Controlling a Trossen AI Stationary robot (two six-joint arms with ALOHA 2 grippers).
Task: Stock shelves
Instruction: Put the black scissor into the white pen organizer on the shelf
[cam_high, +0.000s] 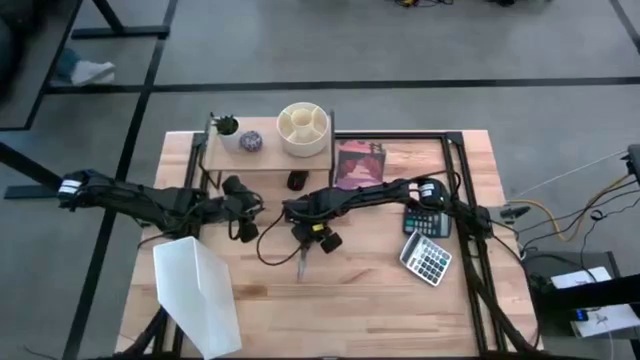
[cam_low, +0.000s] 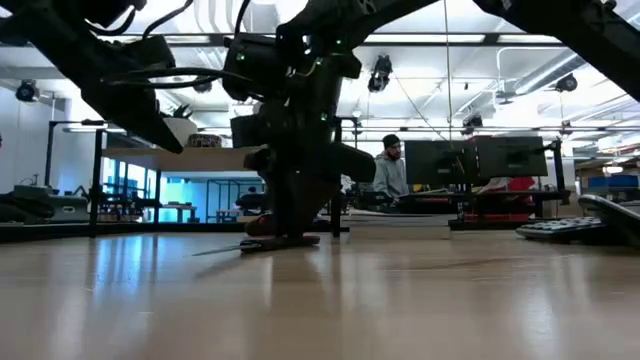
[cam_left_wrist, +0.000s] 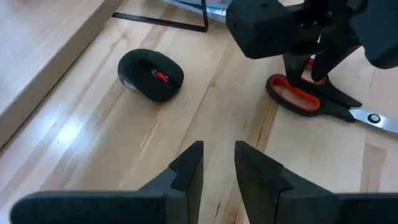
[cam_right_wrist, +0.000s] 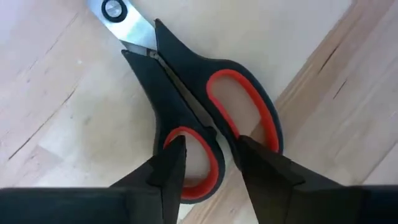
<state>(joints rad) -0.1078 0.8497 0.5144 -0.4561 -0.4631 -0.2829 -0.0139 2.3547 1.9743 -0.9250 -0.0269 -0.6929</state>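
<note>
Right tool (cam_right_wrist: 208, 168) down on the table (cam_high: 350, 300), fingers parted a little, straddling the scissors' (cam_right_wrist: 205, 118) red-lined handle loops, not clamped. Left tool (cam_left_wrist: 217, 168) hovering near the mouse (cam_left_wrist: 151, 74), fingers slightly apart, holding nothing. Shelves (cam_high: 265, 157) at the table's far edge.
</note>
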